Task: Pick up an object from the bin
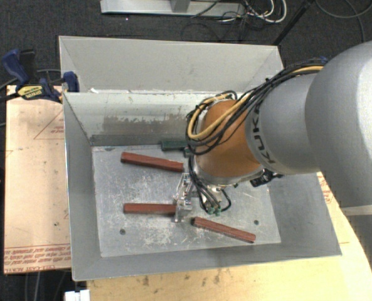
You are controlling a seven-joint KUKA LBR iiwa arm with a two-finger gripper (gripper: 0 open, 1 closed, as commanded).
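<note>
Below, dark carpet strewn with cables surrounds a grey metal bin (79,168), its flat floor scuffed and scratched pale. Three slim, straight, reddish-brown sticks lie on that floor: the upper stick (151,162) left of centre, the left stick (148,209) lower down, and the right stick (223,229) at lower right. A small dark green piece (172,145) sits by the back wall. The metal fingers (184,207) hang at the left stick's right end; whether they are wide or narrow, I cannot tell.

Claw (182,209) low, arm (327,124) frm R
</note>
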